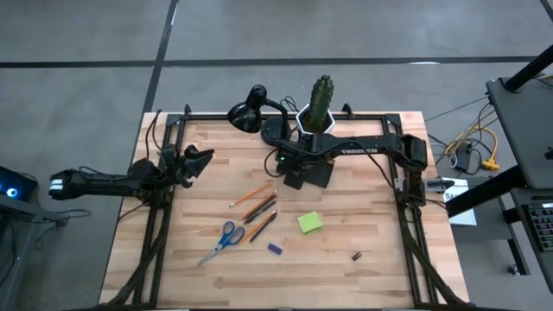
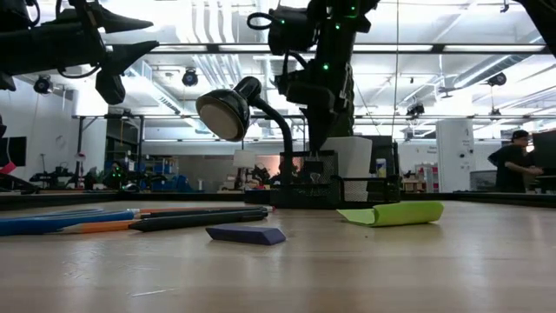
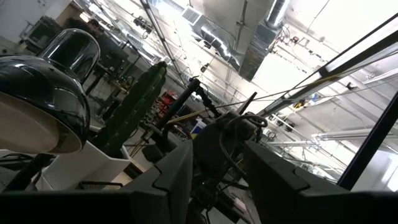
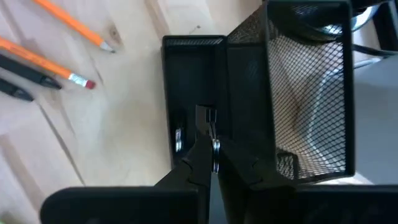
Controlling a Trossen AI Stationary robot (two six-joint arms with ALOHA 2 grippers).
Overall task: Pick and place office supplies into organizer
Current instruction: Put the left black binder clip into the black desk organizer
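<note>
Wooden desk (image 1: pixel 363 285), bright workshop behind. Mesh organizer (image 4: pixel 249 93) near far edge, beside lamp (image 1: pixel 246 115) and cactus pot (image 1: pixel 320 108). Right gripper (image 4: pixel 210 146) over organizer's low compartment, fingers clenched on small silvery clip (image 4: pixel 215 148). Pencils (image 1: pixel 252 195), scissors (image 1: pixel 223 240), green sticky pad (image 1: pixel 310 223), blue block (image 1: pixel 275 249) mid-desk. Left gripper (image 1: pixel 197 160) raised by left edge, fingers parted, grasping nothing.

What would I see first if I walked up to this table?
A tall green cactus beside a black lamp at the table's far edge. In front, the right hand, pinched shut, hangs over a black mesh box. Pencils, scissors and a green notepad lie scattered nearer.
</note>
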